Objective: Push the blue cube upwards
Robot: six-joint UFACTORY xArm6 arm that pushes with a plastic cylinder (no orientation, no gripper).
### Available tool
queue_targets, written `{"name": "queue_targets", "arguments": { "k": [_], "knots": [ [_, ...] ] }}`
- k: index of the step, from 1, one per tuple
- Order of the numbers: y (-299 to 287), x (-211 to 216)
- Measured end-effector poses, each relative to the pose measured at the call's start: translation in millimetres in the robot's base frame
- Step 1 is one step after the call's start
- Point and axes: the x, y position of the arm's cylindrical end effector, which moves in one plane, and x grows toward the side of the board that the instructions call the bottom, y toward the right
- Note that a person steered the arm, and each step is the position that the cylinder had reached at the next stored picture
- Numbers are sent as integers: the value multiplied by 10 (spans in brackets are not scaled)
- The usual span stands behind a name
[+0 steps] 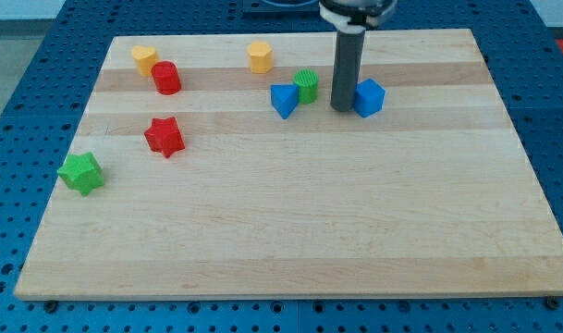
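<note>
The blue cube (370,97) sits on the wooden board (290,231) near the view's top, right of centre. My tip (341,107) rests on the board just left of the cube, touching or almost touching its left side. The dark rod rises from there to the view's top edge.
A blue triangular block (284,100) and a green cylinder (306,85) lie left of my tip. A yellow hexagonal block (260,56) is above them. A yellow block (145,60), red cylinder (166,78), red star (165,137) and green star (82,173) lie at the view's left.
</note>
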Motion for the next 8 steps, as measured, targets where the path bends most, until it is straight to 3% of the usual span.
{"name": "queue_targets", "arguments": {
  "k": [1, 2, 3, 4, 6, 8],
  "knots": [
    [152, 498],
    [380, 647],
    [688, 329],
    [264, 120],
    [427, 230],
    [427, -434]
  ]
}}
